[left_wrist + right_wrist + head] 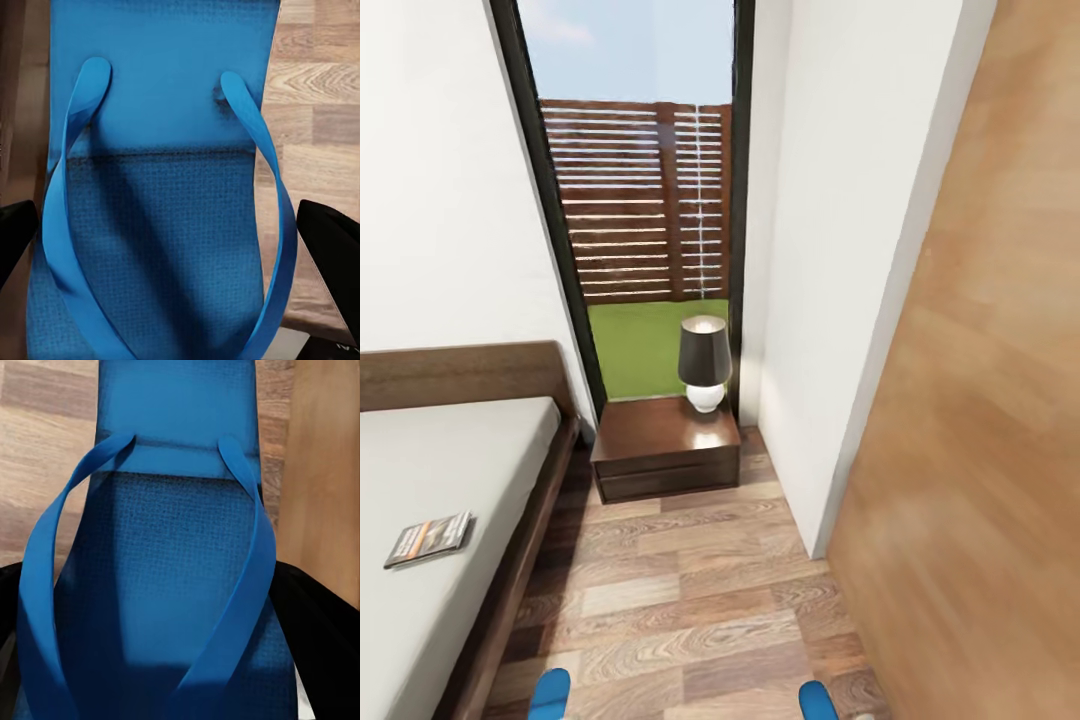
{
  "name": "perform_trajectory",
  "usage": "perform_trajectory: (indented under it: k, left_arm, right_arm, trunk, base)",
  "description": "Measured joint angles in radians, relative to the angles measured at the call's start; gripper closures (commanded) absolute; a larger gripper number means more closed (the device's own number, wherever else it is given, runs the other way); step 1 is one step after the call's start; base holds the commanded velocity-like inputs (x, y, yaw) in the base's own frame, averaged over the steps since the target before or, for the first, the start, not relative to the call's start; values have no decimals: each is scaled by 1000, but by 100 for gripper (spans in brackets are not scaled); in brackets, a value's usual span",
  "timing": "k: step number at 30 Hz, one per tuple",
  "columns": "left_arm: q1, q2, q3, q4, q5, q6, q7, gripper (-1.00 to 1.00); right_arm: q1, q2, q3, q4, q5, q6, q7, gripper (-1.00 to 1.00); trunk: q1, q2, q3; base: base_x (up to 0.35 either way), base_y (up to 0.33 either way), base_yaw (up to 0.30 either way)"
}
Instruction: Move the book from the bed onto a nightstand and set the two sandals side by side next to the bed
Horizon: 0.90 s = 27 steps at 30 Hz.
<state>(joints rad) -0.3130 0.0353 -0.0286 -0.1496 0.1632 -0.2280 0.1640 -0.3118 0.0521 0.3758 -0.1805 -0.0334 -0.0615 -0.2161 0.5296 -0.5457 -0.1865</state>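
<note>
Landmark: the nightstand (666, 448), a low dark brown cabinet with one drawer front, standing against the tall window (640, 200) at the far end of the floor (690, 590).
On the nightstand: a lamp (704, 364) with a dark shade and white round base, on the top's far right part; the rest of the top shows bare glossy wood.
Behind the nightstand: dark-framed glass with grass and a slatted fence (640, 200) beyond it.
Left of the nightstand: the bed (450, 470), its dark frame and headboard just beside the cabinet, its mattress light grey.
Book: the book (428, 538) lies flat on the mattress near the bed's nightstand-side edge, nearer the camera than the nightstand.
Right of the nightstand: a white wall corner (830, 300), then a broad light wood panel (980, 400) closer to the camera; the strip of plank floor runs between bed and panel up to the cabinet.
Sandals: two blue tips at the head view's lower edge, the left sandal (549, 694) near the bed frame, the right sandal (817, 700) near the wood panel, well apart from each other and from the nightstand.
Left end effector (180, 240): dark fingers (330, 240) spread to either side of the left sandal (157, 187), which lies between them above the floor; fingers look apart from its edges, so I cannot tell whether it grips.
Right end effector (161, 637): dark fingers (315, 622) sit close against both sides of the right sandal (176, 547), clenched on it.
</note>
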Motion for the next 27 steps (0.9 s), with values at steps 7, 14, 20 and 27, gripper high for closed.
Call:
perform_trajectory:
  k: [7,14,20,27]
  left_arm:
    - [0,0,0,0,0,0,0,100]
    - [0,0,0,0,0,0,0,100]
    - [-1,0,0,0,0,0,0,100]
    - [0,-1,0,0,-1,0,0,100]
  right_arm:
    - [1,0,0,0,0,0,0,100]
    - [1,0,0,0,0,0,0,100]
    - [2,0,0,0,0,0,0,100]
    - [3,0,0,0,0,0,0,100]
  trunk:
    - [0,0,0]
    - [0,0,0]
    - [0,0,0]
    - [0,0,0]
  base:
    - [330,0,232]
    - [330,0,67]
    - [322,-9,33]
    - [236,-116,89]
